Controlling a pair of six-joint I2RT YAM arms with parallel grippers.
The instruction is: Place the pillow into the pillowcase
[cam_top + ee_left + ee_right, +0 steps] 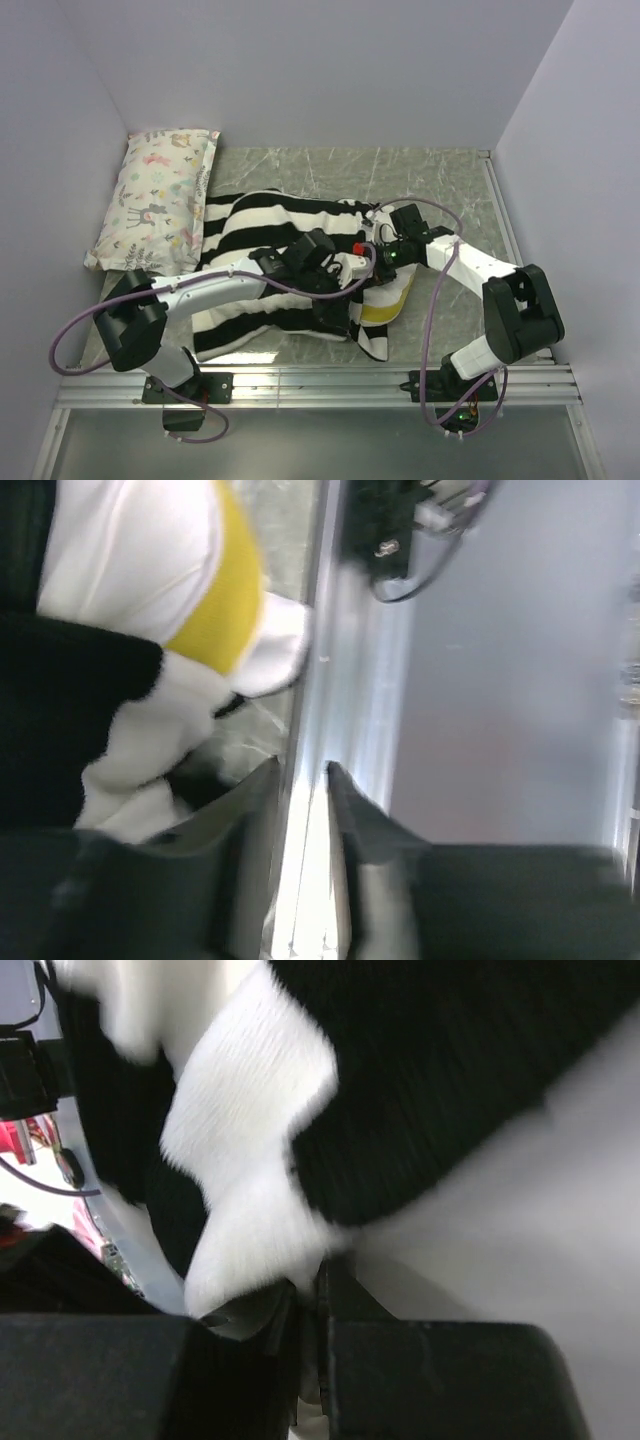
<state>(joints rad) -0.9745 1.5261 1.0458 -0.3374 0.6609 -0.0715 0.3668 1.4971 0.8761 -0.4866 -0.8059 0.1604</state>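
The black and white striped pillowcase [270,215] lies crumpled across the middle of the table. The case's own white cloth shows at its right end, where its yellow band [385,308] pokes out. In the left wrist view the pillowcase [140,550] sits above and to the left of my left gripper [303,770]. That gripper's jaws stand a narrow gap apart with nothing between them, near the case's front right corner [335,318]. My right gripper [310,1285] is shut on a white fold of the pillowcase [250,1140], at its upper right edge [378,238].
The pillow, with a pastel animal print [155,195], leans in the back left corner. A metal rail [320,385] runs along the table's near edge, close to my left gripper. Pale walls enclose the table on three sides.
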